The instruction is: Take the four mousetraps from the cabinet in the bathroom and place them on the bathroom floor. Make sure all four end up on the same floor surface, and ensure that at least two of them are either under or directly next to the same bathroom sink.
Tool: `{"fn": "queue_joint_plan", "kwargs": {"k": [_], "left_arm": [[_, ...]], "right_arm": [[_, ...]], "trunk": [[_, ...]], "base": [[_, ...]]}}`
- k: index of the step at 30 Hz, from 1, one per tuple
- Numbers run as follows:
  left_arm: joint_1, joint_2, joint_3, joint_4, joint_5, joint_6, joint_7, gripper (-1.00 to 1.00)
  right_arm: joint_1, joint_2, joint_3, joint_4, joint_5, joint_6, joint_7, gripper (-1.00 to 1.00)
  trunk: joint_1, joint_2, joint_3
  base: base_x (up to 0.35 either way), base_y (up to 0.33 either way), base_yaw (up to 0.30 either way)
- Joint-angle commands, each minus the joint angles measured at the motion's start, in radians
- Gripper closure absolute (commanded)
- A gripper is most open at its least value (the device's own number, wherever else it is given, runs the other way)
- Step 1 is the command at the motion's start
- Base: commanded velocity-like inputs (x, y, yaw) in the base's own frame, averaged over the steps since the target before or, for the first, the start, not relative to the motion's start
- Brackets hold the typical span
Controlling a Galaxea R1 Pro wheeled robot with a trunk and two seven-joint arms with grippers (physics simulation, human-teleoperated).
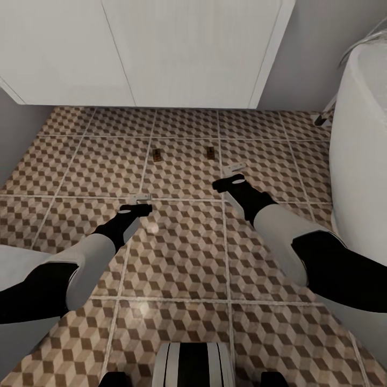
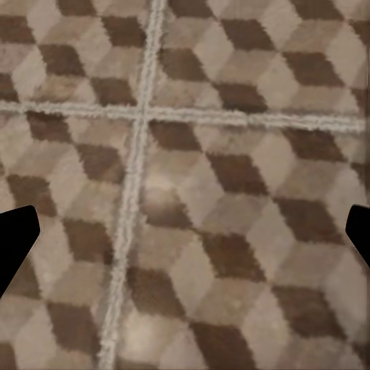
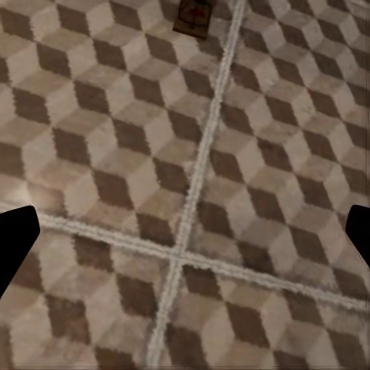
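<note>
Two mousetraps point(image 1: 157, 155) point(image 1: 210, 152) lie flat on the bathroom floor point(image 1: 177, 258), near the white vanity box point(image 1: 161, 54), well apart from each other. Left gripper point(image 1: 138, 199) & right gripper point(image 1: 234, 169) hover over tiles, both w/ fingers apart, empty. Bathtub point(image 1: 360, 161) at right.

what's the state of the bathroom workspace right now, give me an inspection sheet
surface: cube-pattern tiled floor, pale grout lines.
job's things: two mousetraps on the floor, left mousetrap and right mousetrap, lying apart in front of the white vanity; one also shows in the right wrist view.
clutter: nothing seen.
grippers: left gripper and right gripper both open and empty, above the floor.
cables: nothing seen.
surroundings: white bathtub to the right, grey wall behind.
</note>
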Motion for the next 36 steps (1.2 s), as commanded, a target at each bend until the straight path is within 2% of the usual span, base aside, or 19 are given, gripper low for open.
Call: {"fn": "queue_joint_plan", "kwargs": {"k": [1,7,14,21,36], "left_arm": [[0.004,0.000,-0.003,-0.002,0.002,0.003,0.004,-1.00],[0.031,-0.002,-0.003,-0.002,0.003,-0.009,0.004,-1.00],[0.074,-0.003,-0.003,-0.002,0.002,-0.015,0.003,-1.00],[0.119,-0.003,-0.003,0.000,0.003,-0.058,0.003,-1.00],[0.203,-0.003,-0.003,0.009,0.004,-0.126,0.001,-1.00]], "right_arm": [[0.000,-0.001,0.005,0.008,0.003,0.001,-0.004,-1.00],[0.001,-0.002,0.005,0.078,0.003,-0.072,-0.004,-1.00],[0.001,-0.003,0.005,0.134,0.002,-0.123,-0.003,-1.00],[0.008,-0.002,0.005,0.165,0.002,-0.172,-0.002,-1.00],[0.104,-0.002,0.005,0.170,0.002,-0.242,-0.002,-1.00]], "trunk": [[-0.001,0.000,0.003],[-0.003,0.001,0.027],[-0.006,0.003,0.054],[-0.010,0.005,0.081],[-0.016,0.008,0.139]], "base": [[0.000,0.000,0.000],[0.000,0.000,0.000],[0.000,0.000,0.000],[0.000,0.000,0.000],[0.000,0.000,0.000]]}}
